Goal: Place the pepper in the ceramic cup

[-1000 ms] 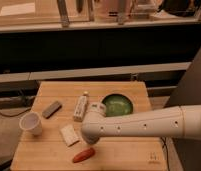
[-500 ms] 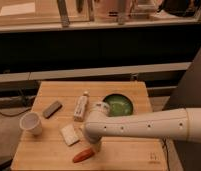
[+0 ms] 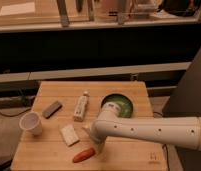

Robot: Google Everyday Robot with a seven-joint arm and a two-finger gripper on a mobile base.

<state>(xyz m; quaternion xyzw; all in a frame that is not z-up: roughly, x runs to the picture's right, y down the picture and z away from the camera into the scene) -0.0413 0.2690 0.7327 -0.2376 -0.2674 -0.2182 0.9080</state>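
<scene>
1. The gripper (image 3: 97, 145) hung low over the front of the wooden table (image 3: 129, 156), at the end of the long white arm that reached in from the right of the picture.
2. The gripper was open, and it held nothing.
3. The pepper (image 3: 84, 155) lay flat on the table, just beside the gripper, a little to the left of it in the picture and nearer the front edge.
4. The pepper's long side ran on a slant, with its upper right end closest to the gripper. I think the gripper only needed a small move down and left to reach it.
5. The ceramic cup (image 3: 31, 123) stood upright near the left edge, well apart from the pepper. It looked empty.
6. A pale block (image 3: 69, 134) lay between the pepper and the cup.
7. The green bowl (image 3: 125, 103) sat behind the arm, partly hidden. I saw nothing in the part that showed.
</scene>
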